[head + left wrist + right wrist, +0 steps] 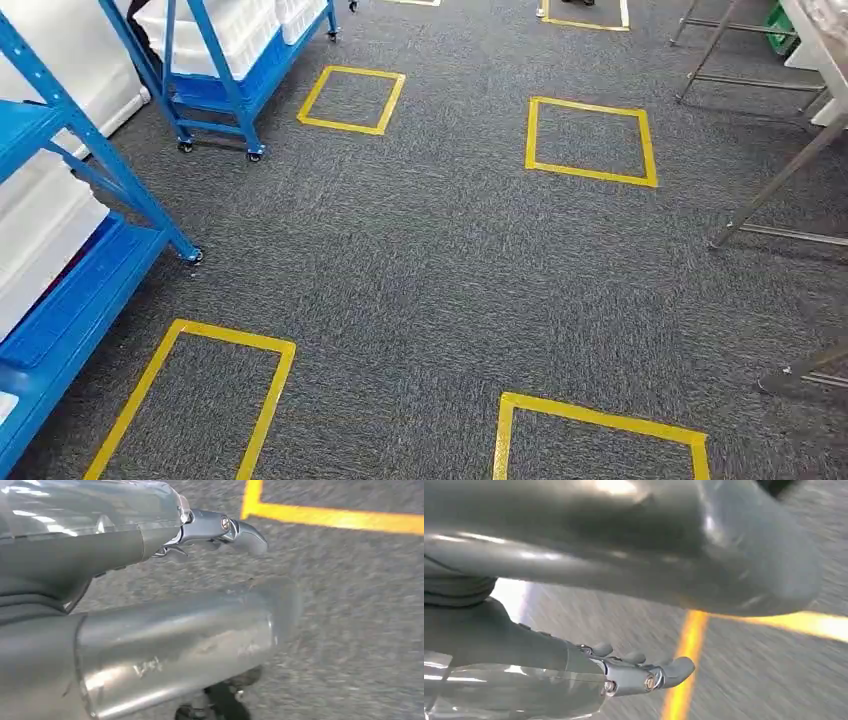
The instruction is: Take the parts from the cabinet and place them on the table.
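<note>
Grey speckled carpet (430, 270), short pile, marked with yellow tape squares (590, 140). Blue metal shelving cart (215, 85) on castors at far left, holding white plastic bins (205, 35); parts inside not discernible. Steel table legs (775, 180) at right. Left hand (215, 532) hanging over carpet, fingers straight, holding nothing. Right hand (639, 672) likewise, fingers extended, empty.

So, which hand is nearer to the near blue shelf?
Probably left. The near blue shelf stands on the robot's left; the left hand and right hand both hang over carpet.
</note>
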Robot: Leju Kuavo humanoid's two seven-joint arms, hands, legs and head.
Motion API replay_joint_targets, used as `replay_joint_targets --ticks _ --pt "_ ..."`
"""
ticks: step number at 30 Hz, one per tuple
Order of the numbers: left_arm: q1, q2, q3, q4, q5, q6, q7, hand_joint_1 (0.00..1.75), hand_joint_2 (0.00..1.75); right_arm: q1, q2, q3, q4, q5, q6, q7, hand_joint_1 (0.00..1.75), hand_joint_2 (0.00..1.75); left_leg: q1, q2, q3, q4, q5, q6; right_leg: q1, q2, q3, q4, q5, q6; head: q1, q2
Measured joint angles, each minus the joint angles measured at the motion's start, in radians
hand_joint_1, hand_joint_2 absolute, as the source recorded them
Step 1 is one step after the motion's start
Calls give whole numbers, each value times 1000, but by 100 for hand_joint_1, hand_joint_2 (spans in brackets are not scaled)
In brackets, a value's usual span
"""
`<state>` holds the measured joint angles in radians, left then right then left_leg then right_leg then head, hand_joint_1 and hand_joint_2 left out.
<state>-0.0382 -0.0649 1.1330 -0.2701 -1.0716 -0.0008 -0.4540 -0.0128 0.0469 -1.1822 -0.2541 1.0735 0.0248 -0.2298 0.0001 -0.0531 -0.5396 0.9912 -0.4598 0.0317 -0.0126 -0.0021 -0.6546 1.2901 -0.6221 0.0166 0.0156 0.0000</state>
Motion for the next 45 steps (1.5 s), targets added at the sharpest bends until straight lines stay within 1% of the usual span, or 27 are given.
replay_joint_targets --ticks 2,3,4,8,9,11,13,14,16,17,18,19,23,24,25,26,28,29,31,33,34,35,39,40,41,43,45 --pt "-31 10 -6 0 -9 -9 -31 0 0 -19 -36 10 0 15 0 -70 0 0 2 -31 1 8 -2 -3 -4 19 77 -182 114 -3 1 0" --pt "-52 11 -10 0 -9 -20 -44 0 0 -32 -49 16 0 21 0 -100 0 0 3 -43 -3 13 -3 -7 -8 62 103 -254 134 -5 1 0" --pt "-75 12 -15 0 -7 -32 -57 0 0 -49 -57 23 0 23 0 -122 0 0 -2 -52 -12 22 -4 -16 -7 89 106 -264 126 -4 1 0" --pt "-132 12 -32 -1 13 -2 -41 0 0 -117 -67 45 -1 24 -14 -93 0 0 2 -87 -28 14 7 -44 -8 45 103 -274 138 -25 -1 0" --pt "-135 10 -33 -1 20 5 -38 0 0 -121 -67 47 -1 24 -21 -78 0 0 3 -48 -29 32 -5 -44 -8 28 108 -281 141 -32 0 0" --pt "-130 6 -33 -1 27 11 -24 0 0 -102 -67 48 0 25 -33 -34 0 0 2 24 -87 154 -84 -50 -3 3 111 -283 140 -42 -11 0" --pt "-109 6 -33 0 35 28 -14 0 0 -75 -67 48 4 20 -43 24 0 0 5 42 -163 312 -150 -56 3 -30 111 -282 135 -47 -11 0" --pt "-95 6 -32 0 37 31 -14 0 0 -60 -67 47 7 19 -45 26 0 0 5 44 -176 336 -148 -56 4 -43 111 -282 132 -48 -12 0" --pt "-67 7 -31 1 44 29 -13 0 0 -43 -63 47 10 17 -48 19 0 0 5 49 -134 248 -85 -54 6 -63 114 -281 128 -46 -12 0" --pt "-60 7 -31 1 44 27 -13 0 0 -42 -61 47 11 17 -49 15 0 0 4 60 -81 145 -35 -48 6 -73 118 -281 125 -44 -13 0" --pt "-58 8 -30 2 45 26 -13 0 0 -42 -61 47 11 17 -50 13 0 0 0 96 -31 51 2 -40 7 -83 123 -281 121 -41 -12 0" --pt "-59 8 -30 2 45 25 -13 0 0 -41 -61 47 11 17 -50 12 0 0 -10 142 -19 20 -11 -31 14 -91 126 -279 116 -35 -11 0" --pt "-55 8 -30 3 46 18 -14 0 0 -50 -60 47 12 20 -53 6 0 0 -9 90 -23 11 -2 -14 14 -129 139 -283 110 -14 -11 0" --pt "-53 7 -30 3 47 14 -17 0 0 -49 -61 47 12 22 -54 2 0 0 0 80 -10 2 7 -6 7 -100 138 -271 100 -6 -10 0" --pt "-54 7 -29 3 49 10 -19 0 0 -48 -61 47 12 24 -54 -3 0 0 1 71 -10 0 10 0 7 -43 123 -237 75 -2 -7 0" --pt "-58 7 -29 3 51 6 -22 0 0 -47 -60 47 13 26 -53 -4 0 0 0 61 -12 0 11 1 6 -15 89 -173 37 -2 -4 0" --pt "-62 7 -29 3 57 0 -25 0 0 -42 -61 47 14 27 -53 -11 0 0 -2 36 -14 1 12 3 5 0 6 -10 -32 2 -4 0" --pt "-61 7 -27 3 60 0 -25 0 0 -40 -61 47 14 27 -53 -20 0 0 -2 22 -14 2 12 3 5 0 -22 38 -34 3 -3 0" --pt "-57 7 -25 3 64 0 -27 0 0 -39 -61 47 14 22 -53 -43 0 0 0 -4 -13 6 10 1 0 2 -7 -22 33 4 -3 0" --pt "-56 4 -24 4 64 0 -29 0 0 -40 -62 47 14 21 -53 -64 0 0 2 -30 -12 14 6 -5 -7 29 71 -200 132 3 -3 0" --pt "-56 3 -24 4 64 0 -30 0 0 -40 -64 47 14 21 -53 -70 0 0 4 -41 -16 18 4 -10 -13 81 95 -251 128 2 -3 0" --pt "-57 3 -24 4 64 0 -31 0 0 -41 -64 47 15 21 -53 -74 0 0 -2 -50 -21 28 0 -18 -4 84 93 -259 134 -5 -3 0" --pt "-53 5 -24 5 62 0 -32 0 0 -47 -67 47 15 24 -54 -76 0 0 1 -84 -31 24 4 -41 -8 34 95 -262 139 -31 -3 0" --pt "-52 2 -24 5 58 -3 -32 0 0 -47 -67 47 15 26 -55 -75 0 0 -2 -28 -40 51 -18 -44 -7 22 96 -266 140 -40 -6 0" --pt "-54 2 -24 6 55 -4 -33 0 0 -46 -68 47 15 30 -56 -73 0 0 0 8 -66 106 -56 -48 -4 12 95 -267 139 -46 -15 0" --pt "-61 2 -24 6 54 -8 -34 0 0 -40 -68 47 15 40 -58 -64 0 0 4 38 -137 261 -135 -54 1 -17 94 -266 137 -50 -15 0" --pt "-58 2 -24 6 52 -9 -37 0 0 -39 -68 47 15 47 -66 -49 0 0 5 45 -171 341 -151 -57 3 -44 94 -266 136 -52 -15 0"
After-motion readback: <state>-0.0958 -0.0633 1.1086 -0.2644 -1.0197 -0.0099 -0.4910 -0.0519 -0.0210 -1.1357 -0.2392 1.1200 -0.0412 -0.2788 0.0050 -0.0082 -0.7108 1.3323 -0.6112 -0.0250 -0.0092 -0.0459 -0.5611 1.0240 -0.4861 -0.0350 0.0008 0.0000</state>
